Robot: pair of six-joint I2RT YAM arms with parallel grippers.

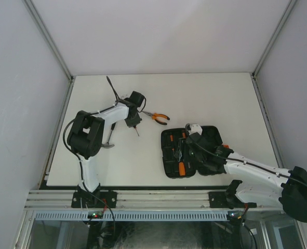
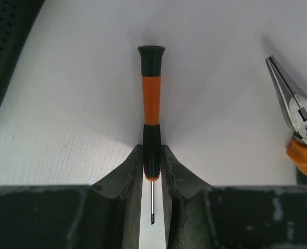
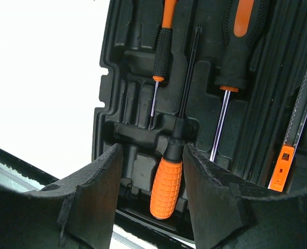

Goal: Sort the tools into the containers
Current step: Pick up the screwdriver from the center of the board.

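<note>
Orange-and-black thin screwdriver (image 2: 151,98) pinched in left gripper (image 2: 152,154); right gripper (image 3: 153,151) spread above open black case (image 3: 123,106)

The thin screwdriver (image 2: 151,119) has a smooth orange plastic waist, a matt black cap, a finely ribbed black grip and a bright metal shaft. The pliers (image 2: 296,116) show dull brushed grey metal above smooth orange handle sleeves. The tabletop (image 2: 65,129) is matt white. The left end effector (image 2: 152,151) has dark, matt fingers (image 2: 123,181), scuffed and grainy. The tool case (image 3: 123,98) is black moulded plastic with a faint sheen, and the stubby screwdriver (image 3: 166,189) has a cross-hatched orange handle.
</note>
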